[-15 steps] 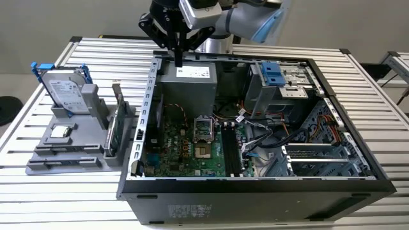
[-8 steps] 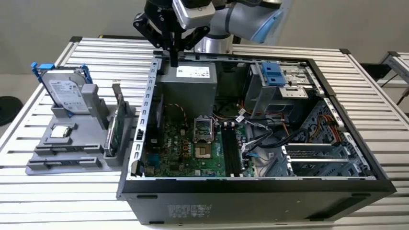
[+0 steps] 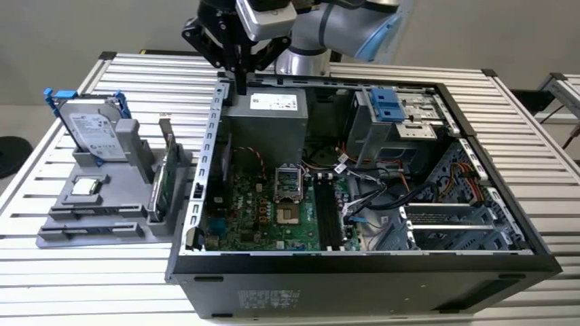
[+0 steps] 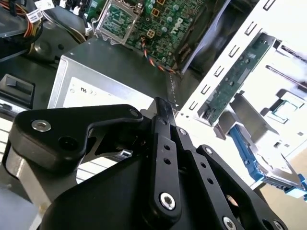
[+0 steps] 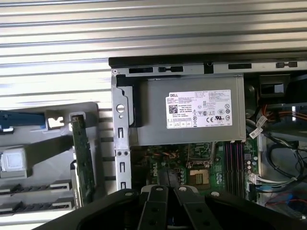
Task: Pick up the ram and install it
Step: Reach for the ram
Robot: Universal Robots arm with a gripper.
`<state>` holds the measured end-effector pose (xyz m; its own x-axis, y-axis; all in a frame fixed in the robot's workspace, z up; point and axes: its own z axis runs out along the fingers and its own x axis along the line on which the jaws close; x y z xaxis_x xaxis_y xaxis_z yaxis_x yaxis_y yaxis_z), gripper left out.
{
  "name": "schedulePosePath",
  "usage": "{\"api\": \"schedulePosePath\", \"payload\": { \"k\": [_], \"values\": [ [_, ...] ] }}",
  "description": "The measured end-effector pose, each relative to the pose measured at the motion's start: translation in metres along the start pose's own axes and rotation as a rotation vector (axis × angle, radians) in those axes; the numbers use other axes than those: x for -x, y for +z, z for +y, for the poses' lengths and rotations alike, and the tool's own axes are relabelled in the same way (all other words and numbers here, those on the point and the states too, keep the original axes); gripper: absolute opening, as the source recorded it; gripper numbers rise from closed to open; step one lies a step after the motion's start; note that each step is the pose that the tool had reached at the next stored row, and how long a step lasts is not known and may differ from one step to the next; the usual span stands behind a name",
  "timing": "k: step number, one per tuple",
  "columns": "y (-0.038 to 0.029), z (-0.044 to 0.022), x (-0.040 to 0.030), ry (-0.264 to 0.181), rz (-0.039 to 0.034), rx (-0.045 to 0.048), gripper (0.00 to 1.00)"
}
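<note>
My gripper (image 3: pixel 241 87) hangs over the back left corner of the open computer case (image 3: pixel 363 262), just above the grey power supply (image 3: pixel 272 112). In both wrist views its black fingers (image 4: pixel 164 108) come together at the tips with nothing between them. The ram is hidden from me. On the green motherboard (image 3: pixel 258 214), the long black memory slots (image 3: pixel 327 210) run beside the processor socket (image 3: pixel 287 183). They appear as dark stripes (image 5: pixel 233 163) in the first wrist view.
A grey holder (image 3: pixel 91 227) stands left of the case. It carries a silver hard drive in a blue frame (image 3: pixel 91 132), a small square chip (image 3: pixel 86 187) and an upright green card with a metal bracket (image 3: pixel 160 187). Cables and drive cages fill the case's right side.
</note>
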<state>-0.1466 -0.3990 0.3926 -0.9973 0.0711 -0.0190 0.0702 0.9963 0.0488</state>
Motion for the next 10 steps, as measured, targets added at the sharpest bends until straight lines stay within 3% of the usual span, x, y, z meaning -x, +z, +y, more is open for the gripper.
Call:
{"api": "schedulePosePath", "payload": {
  "k": [10],
  "values": [
    [-0.0001,-0.0003,-0.0049,0.0,0.0,0.0,0.0]
  ]
}}
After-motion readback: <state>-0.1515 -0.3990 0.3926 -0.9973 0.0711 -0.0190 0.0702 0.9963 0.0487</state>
